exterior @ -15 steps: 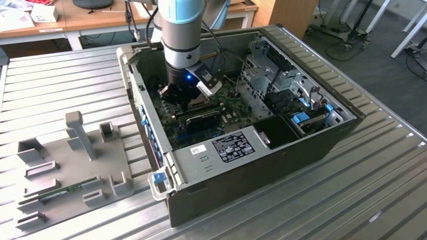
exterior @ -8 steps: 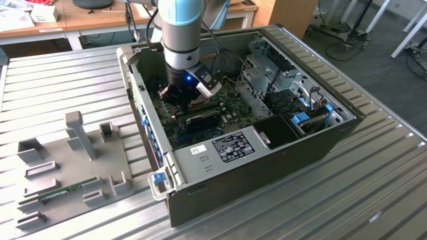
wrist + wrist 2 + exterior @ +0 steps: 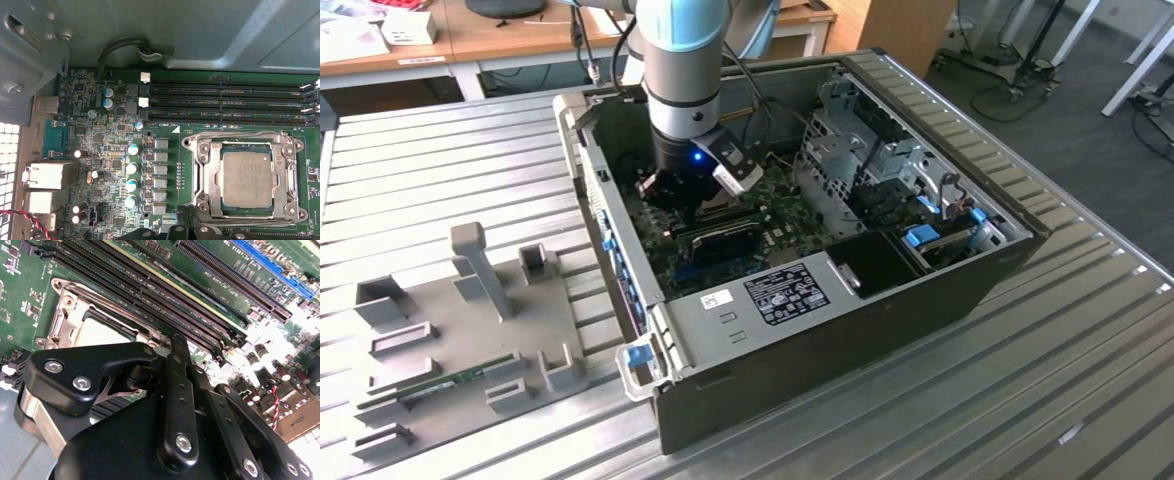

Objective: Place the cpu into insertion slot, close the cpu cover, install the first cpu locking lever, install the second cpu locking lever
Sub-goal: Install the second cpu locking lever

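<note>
The first wrist view shows the cpu [image 3: 247, 179] already lying flat in the insertion slot [image 3: 246, 219], its dull metal top bare, with the cpu cover [image 3: 212, 181] down around it as a silvery frame whose cut-out leaves the chip exposed. Just beside the slot run the long black memory slots [image 3: 225, 102], and beyond those the green motherboard [image 3: 100, 150] spreads out with rows of small capacitors. In the second wrist view the gripper [image 3: 165, 347] hangs low over the slot's edge nearest the memory slots [image 3: 165, 300]; its black linkage hides the tips, so I cannot tell whether it is wide, narrow or holding anything. In the exterior view the arm [image 3: 680, 70] reaches down into the open computer case [image 3: 961, 270], the gripper [image 3: 678, 195] just above the board. The risk I judge from here: the tool sits so close to the slot's rim and the memory slots that a sideways slip could catch the cover's edge or scrape the board, and a lever pressed while the cover sits unevenly could bind or load the chip. Faint white lettering runs along the board near the slot and a printed label [image 3: 787, 293] sits on the case, but neither is legible.
</note>
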You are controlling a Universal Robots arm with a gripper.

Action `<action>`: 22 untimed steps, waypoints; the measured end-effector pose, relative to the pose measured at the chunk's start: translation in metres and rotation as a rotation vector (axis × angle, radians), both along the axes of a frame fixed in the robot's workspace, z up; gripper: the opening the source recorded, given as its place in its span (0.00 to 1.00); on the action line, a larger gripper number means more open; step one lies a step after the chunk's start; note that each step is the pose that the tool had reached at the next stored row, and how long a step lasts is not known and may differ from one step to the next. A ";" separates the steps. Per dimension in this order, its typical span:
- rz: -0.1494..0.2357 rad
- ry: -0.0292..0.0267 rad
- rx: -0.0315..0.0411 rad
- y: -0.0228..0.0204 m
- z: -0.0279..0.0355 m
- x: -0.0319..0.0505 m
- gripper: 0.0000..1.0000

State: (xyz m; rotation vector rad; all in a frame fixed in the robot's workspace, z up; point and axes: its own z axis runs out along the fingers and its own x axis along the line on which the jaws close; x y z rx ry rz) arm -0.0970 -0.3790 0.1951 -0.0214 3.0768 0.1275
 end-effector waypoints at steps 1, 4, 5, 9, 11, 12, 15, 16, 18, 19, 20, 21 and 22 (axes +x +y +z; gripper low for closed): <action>0.000 0.0000 0.0000 0.0000 0.0008 0.0000 0.11; 0.000 0.0000 0.0001 0.0000 0.0050 0.0000 0.11; 0.000 0.0001 0.0000 0.0000 0.0067 0.0000 0.11; 0.000 0.0002 -0.0001 0.0000 0.0128 0.0000 0.11; 0.000 0.0001 0.0000 0.0000 0.0172 0.0000 0.11; 0.000 0.0001 0.0000 0.0000 0.0195 0.0000 0.11; 0.000 0.0000 0.0001 0.0000 0.0223 0.0000 0.11; 0.000 0.0000 0.0002 0.0000 0.0223 0.0000 0.11; 0.000 0.0000 0.0001 0.0000 0.0224 0.0000 0.11; 0.000 0.0001 0.0000 0.0000 0.0224 0.0004 0.11; 0.000 0.0002 -0.0001 0.0000 0.0224 0.0013 0.11; 0.000 0.0003 -0.0003 0.0000 0.0223 0.0027 0.11; 0.000 0.0002 -0.0002 0.0000 0.0221 0.0047 0.11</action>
